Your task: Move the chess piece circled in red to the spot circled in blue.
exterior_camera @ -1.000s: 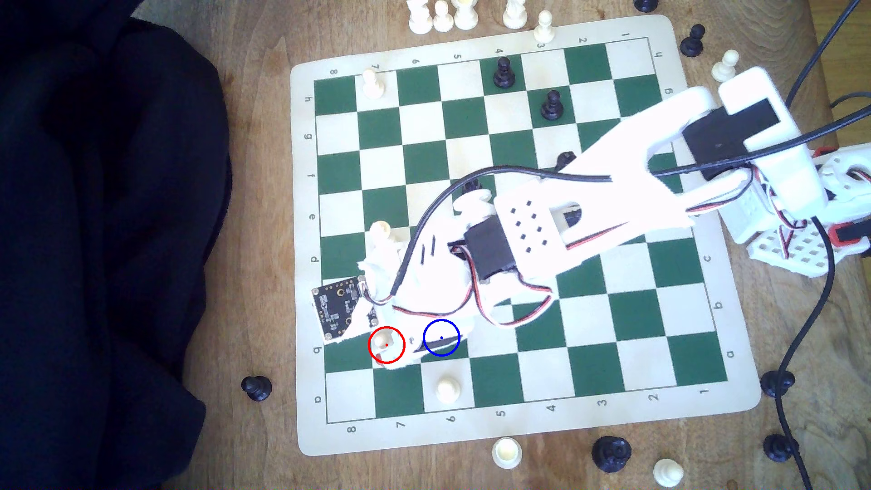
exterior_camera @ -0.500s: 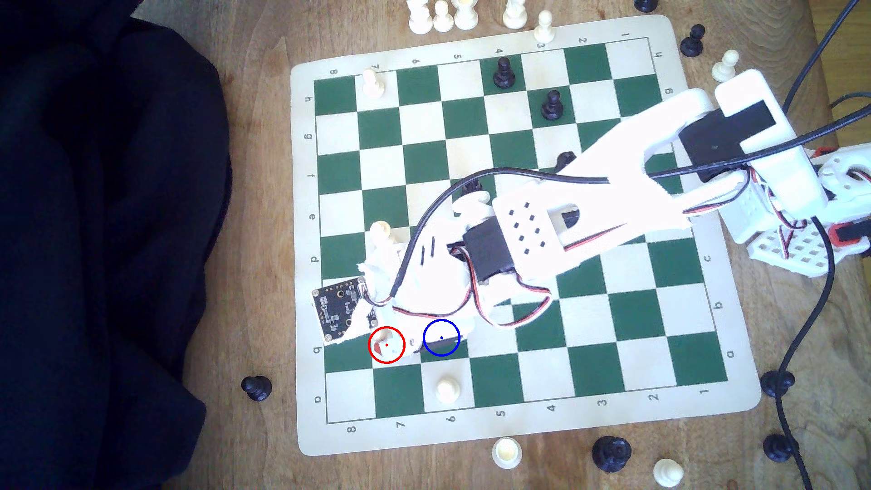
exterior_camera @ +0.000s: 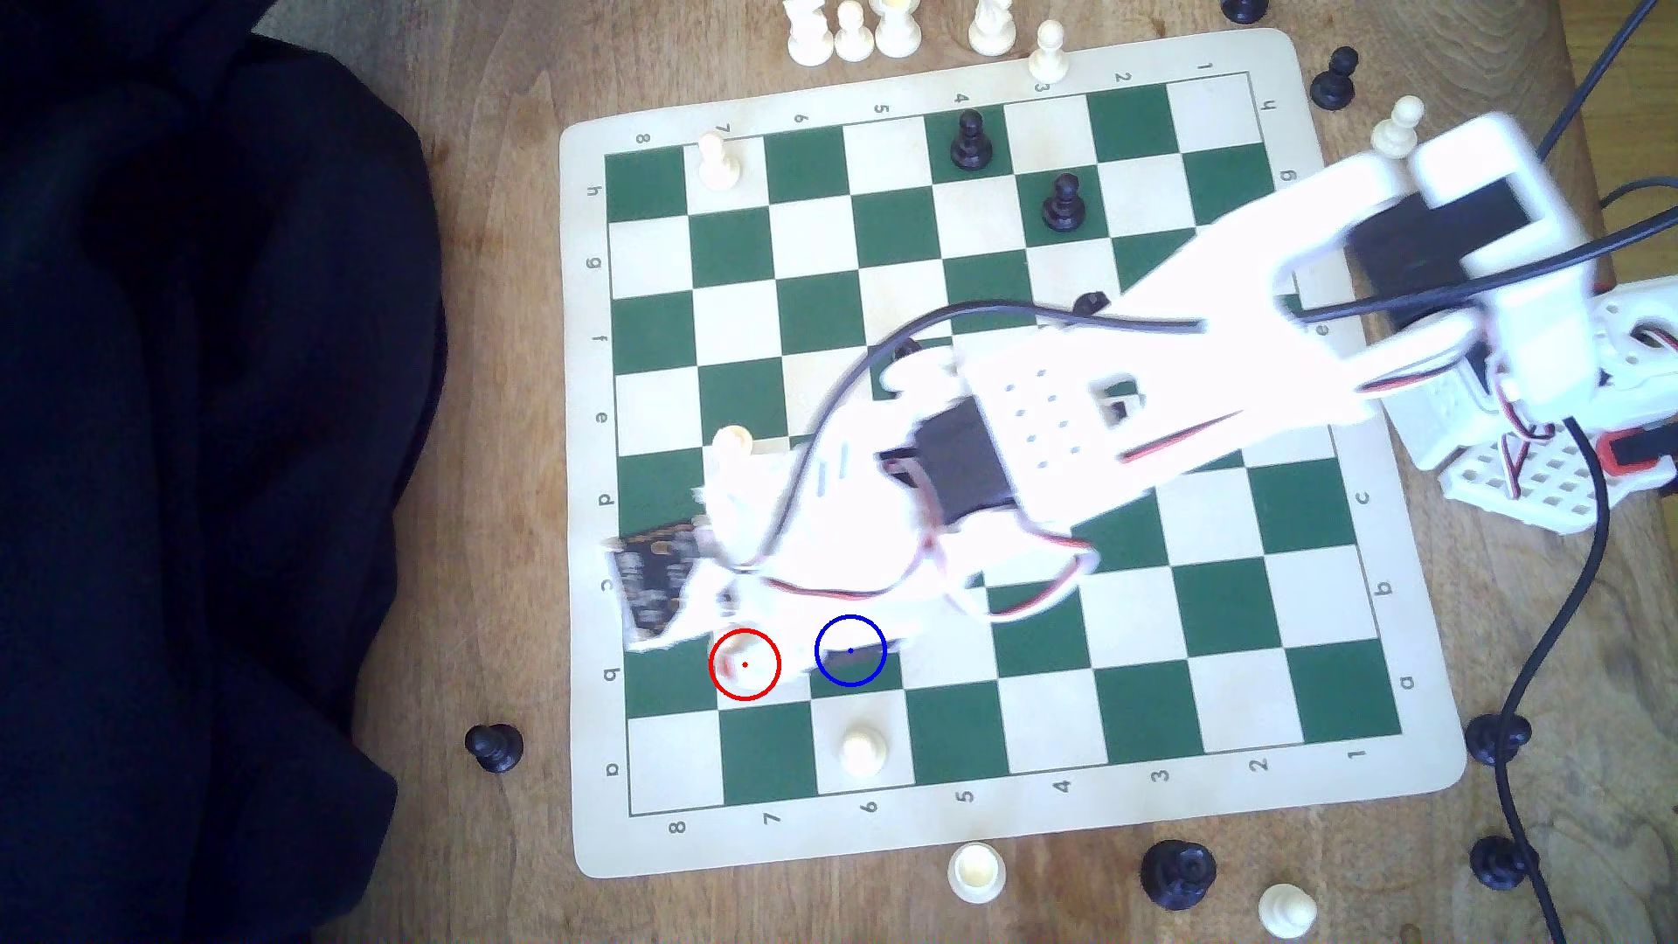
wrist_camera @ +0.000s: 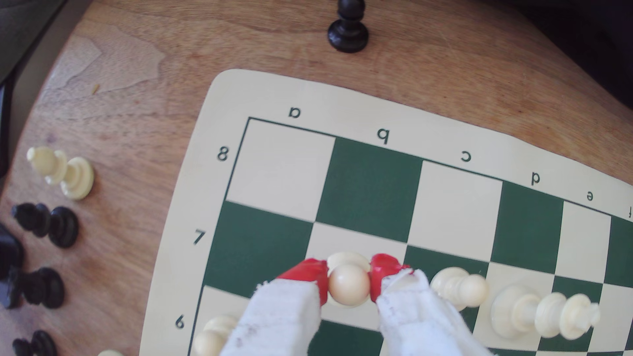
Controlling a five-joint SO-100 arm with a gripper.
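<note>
The chess piece circled in red (exterior_camera: 740,652), a small cream-white pawn, stands inside the red ring on a cream square near the board's lower left corner in the exterior view. In the wrist view its round head (wrist_camera: 349,284) sits squeezed between the two red fingertips (wrist_camera: 313,274). My gripper (wrist_camera: 349,277) is shut on it, and in the exterior view the gripper (exterior_camera: 746,667) hangs over the red ring. The spot circled in blue (exterior_camera: 850,672) is the dark green square one to the right in the exterior view, partly covered by the white gripper body.
Close by stand a white pawn (exterior_camera: 863,752) below the blue ring, another white pawn (wrist_camera: 459,285) and a taller white piece (wrist_camera: 544,313). Two black pawns (exterior_camera: 970,141) stand far up the board. Loose pieces ring the mat; a dark cloth (exterior_camera: 200,472) lies left, a black cable (exterior_camera: 1544,653) right.
The whole arm is motion-blurred now. Its upper link has swung toward the exterior view's right and the wrist board has shifted up a little. The pawn still shows inside the red ring.
</note>
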